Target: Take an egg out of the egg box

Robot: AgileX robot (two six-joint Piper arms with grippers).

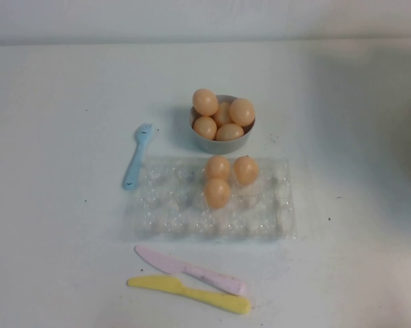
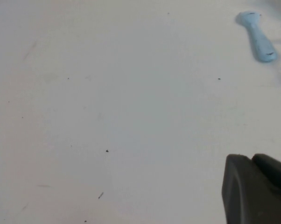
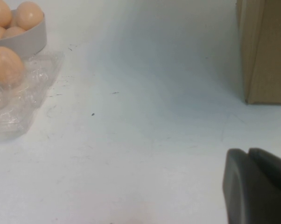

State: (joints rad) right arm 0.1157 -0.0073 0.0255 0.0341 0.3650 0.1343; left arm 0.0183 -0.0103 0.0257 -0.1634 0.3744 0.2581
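Both grippers off-table, left gripper (image 2: 257,189) and right gripper (image 3: 257,186) shut and empty; risk: glossy egg (image 1: 217,193) slips, or flimsy box (image 1: 274,219) lifts, bumping bowl (image 1: 222,141) at 12 o'clock.

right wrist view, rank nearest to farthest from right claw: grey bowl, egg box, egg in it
1. egg box, closest edge
2. egg, in that box
3. grey bowl, behind the box
Right claw, left claw: both above the table.
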